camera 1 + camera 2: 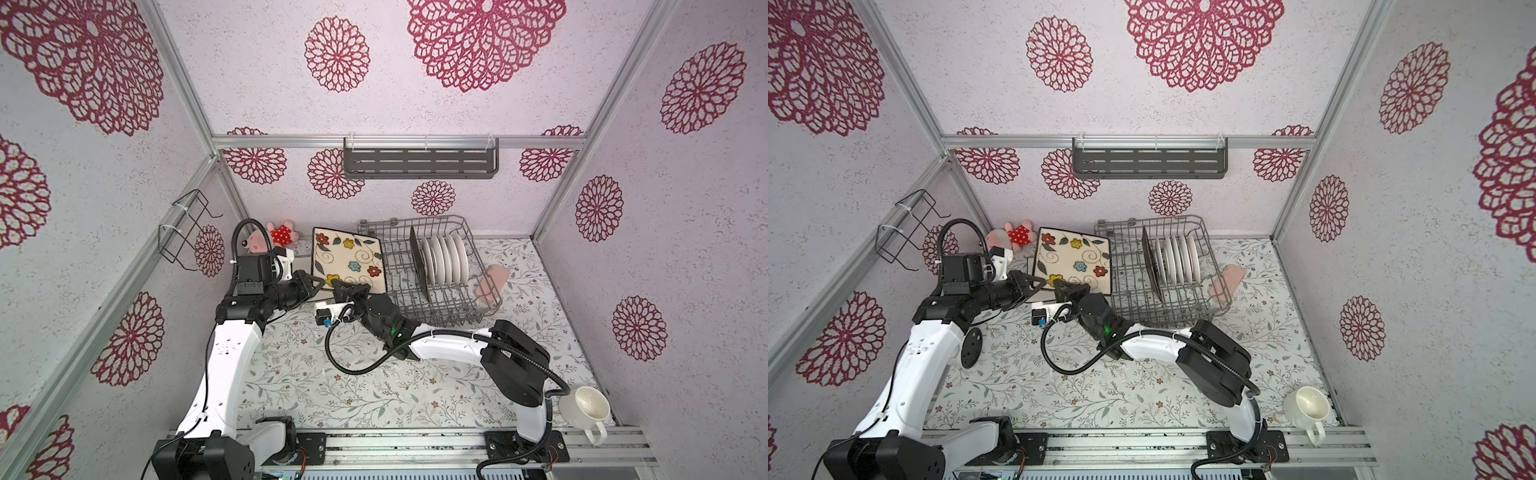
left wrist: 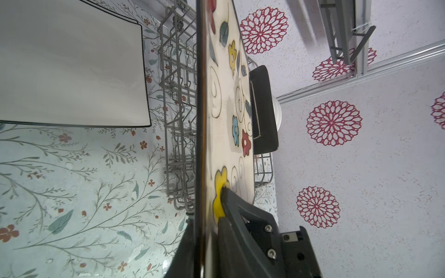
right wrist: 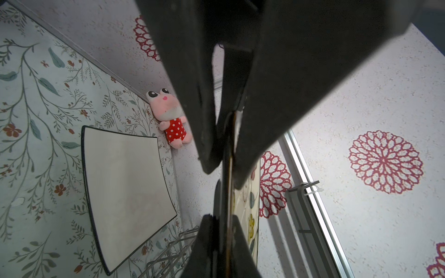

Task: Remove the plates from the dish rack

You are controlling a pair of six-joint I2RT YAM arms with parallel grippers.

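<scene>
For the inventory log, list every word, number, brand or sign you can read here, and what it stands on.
No readable text shows in any view.
flowered square plate: painted flowers and swirls only, no words.
white mug: no lettering shows.
plush toy: white dots on red, no label visible.

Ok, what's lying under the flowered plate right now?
A white square plate with a dark rim, flat on the table, plain in both wrist views. In both top views the flowered plate covers nearly all of it.
</scene>
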